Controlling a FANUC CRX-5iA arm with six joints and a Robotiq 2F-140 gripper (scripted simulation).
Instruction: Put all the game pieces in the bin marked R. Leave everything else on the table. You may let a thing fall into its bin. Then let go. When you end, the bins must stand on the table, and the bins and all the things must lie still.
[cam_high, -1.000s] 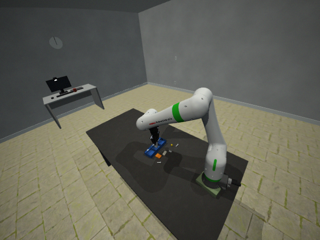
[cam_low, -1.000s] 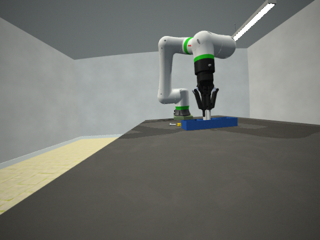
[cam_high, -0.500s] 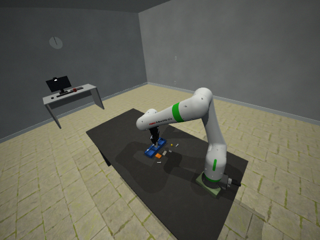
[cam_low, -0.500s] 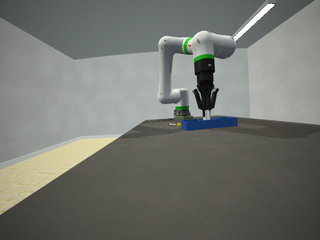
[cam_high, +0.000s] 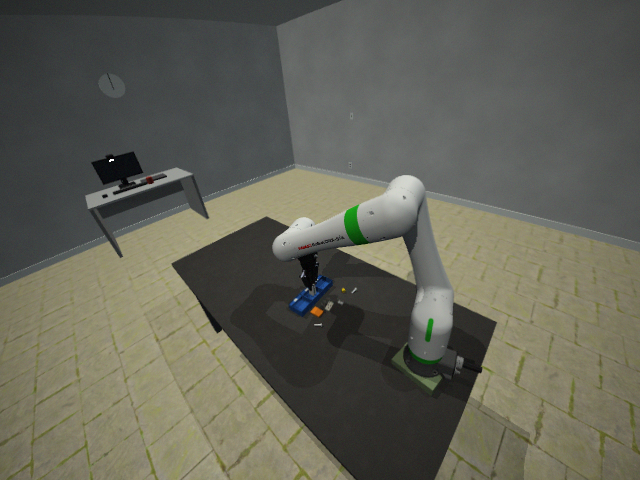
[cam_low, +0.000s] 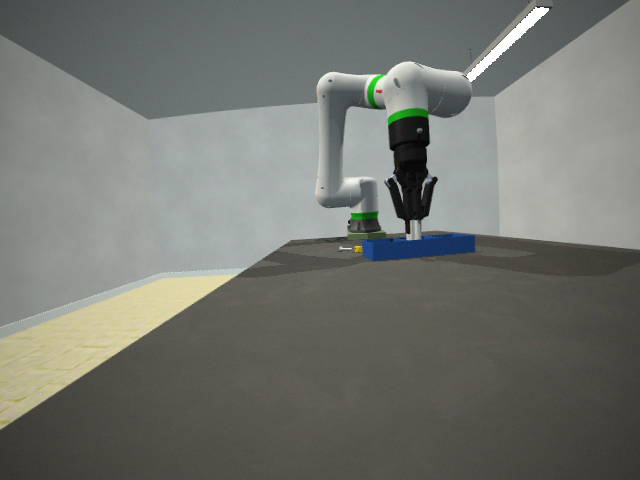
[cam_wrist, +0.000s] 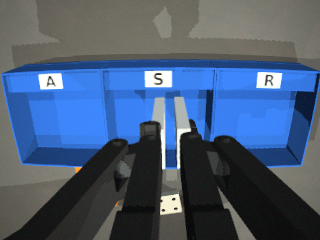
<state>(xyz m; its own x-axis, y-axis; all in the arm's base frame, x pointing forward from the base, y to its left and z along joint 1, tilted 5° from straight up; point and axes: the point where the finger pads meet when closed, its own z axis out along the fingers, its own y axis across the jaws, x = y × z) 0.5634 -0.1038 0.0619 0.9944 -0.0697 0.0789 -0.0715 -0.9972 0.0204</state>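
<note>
A long blue bin has three compartments marked A (cam_wrist: 51, 80), S (cam_wrist: 158, 79) and R (cam_wrist: 268, 80); all three look empty. It also shows in the top view (cam_high: 311, 295) and in the exterior view (cam_low: 418, 245). My gripper (cam_wrist: 169, 112) (cam_low: 413, 233) is slightly open with nothing between its fingers, and points straight down over the middle compartment S, with its tips at the bin's rim. A white die (cam_wrist: 172, 206) lies on the table on the near side of the bin, below the gripper's links; it also shows in the top view (cam_high: 328, 305).
An orange flat piece (cam_high: 316, 311), a small yellow piece (cam_high: 342, 289), and two light bolts (cam_high: 317, 324) (cam_high: 354, 290) lie on the table between the bin and the robot's base (cam_high: 421, 364). A yellow piece (cam_low: 357, 249) and a bolt (cam_low: 344, 249) show beside the bin's end.
</note>
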